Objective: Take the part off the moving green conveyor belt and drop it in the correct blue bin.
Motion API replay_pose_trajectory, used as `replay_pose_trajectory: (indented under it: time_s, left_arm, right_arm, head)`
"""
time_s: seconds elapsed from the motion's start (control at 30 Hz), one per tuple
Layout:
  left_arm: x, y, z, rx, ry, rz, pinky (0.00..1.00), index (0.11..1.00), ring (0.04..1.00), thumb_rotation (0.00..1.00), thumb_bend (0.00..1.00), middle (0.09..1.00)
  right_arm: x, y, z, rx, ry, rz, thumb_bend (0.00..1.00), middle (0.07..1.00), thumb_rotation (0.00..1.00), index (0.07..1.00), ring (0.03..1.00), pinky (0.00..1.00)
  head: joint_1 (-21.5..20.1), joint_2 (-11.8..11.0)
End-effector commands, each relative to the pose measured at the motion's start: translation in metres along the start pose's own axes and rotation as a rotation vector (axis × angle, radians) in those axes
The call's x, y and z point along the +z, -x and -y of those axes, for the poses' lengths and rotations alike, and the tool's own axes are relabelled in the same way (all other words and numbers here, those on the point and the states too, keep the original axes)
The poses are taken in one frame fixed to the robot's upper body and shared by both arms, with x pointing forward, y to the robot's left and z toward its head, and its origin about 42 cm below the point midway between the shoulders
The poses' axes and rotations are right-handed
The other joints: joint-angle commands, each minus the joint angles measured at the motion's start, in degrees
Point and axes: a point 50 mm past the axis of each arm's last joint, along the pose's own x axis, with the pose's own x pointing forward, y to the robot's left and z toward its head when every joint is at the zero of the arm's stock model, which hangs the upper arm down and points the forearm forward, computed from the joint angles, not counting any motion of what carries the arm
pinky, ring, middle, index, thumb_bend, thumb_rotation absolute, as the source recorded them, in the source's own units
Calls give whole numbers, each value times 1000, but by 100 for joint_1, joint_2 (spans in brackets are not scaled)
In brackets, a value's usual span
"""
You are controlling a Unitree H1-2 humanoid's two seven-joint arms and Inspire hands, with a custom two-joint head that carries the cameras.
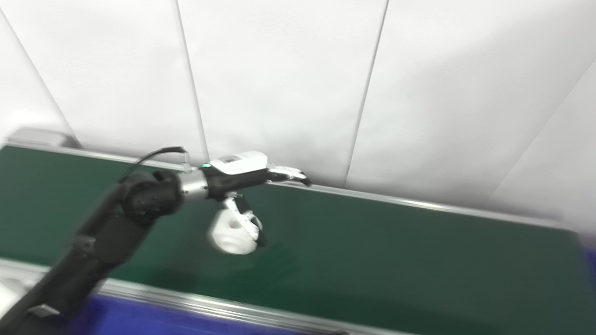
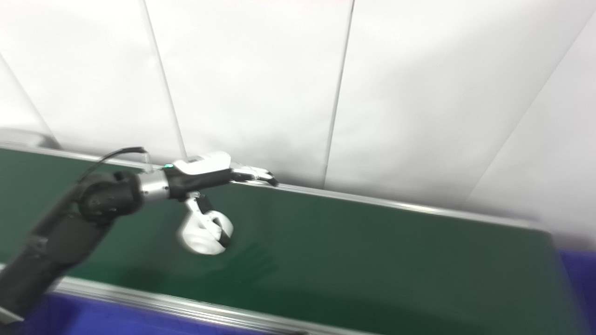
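Note:
A white rounded part with a hole (image 1: 229, 234) lies on the green conveyor belt (image 1: 396, 251), blurred by motion. My left hand (image 1: 247, 186) reaches in from the lower left and hovers over the belt near its far rail. Its fingers (image 1: 288, 174) stretch straight out to the right. Its thumb (image 1: 247, 218) hangs down against the top right of the part. I cannot tell whether the thumb presses on the part. The same scene shows in the right eye view, with the part (image 2: 202, 237) under the hand (image 2: 212, 179). My right hand is out of view.
A blue bin surface (image 1: 149, 321) runs below the belt's near metal rail (image 1: 209, 302). Another strip of blue (image 1: 590, 267) shows past the belt's right end. White wall panels stand behind the far rail (image 1: 419, 202).

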Motion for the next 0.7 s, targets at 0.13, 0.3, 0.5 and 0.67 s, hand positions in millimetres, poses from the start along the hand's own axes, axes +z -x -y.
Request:
replay_pose_trajectory:
  time_s: [0.13,0.3,0.5,0.67]
  left_arm:
    - [3,4,-26,47,-32,20,891,903,927,314,939,946]
    - [3,3,-23,40,-11,13,895,909,936,322,943,954]
    - [3,4,-21,37,3,13,873,914,927,319,944,958]
    - [1,2,-20,25,17,6,873,916,932,318,947,961]
  right_arm:
    - [11,-2,-2,-14,-23,49,272,906,557,868,860,749]
    - [11,-1,-2,-11,-26,48,272,910,564,874,868,759]
    - [10,0,-4,-18,-31,50,281,905,582,868,862,756]
    - [12,0,-4,-17,-27,49,278,906,606,869,862,755]
  head:
    - [8,15]
    - [8,64]
    - [15,90]
    - [9,108]
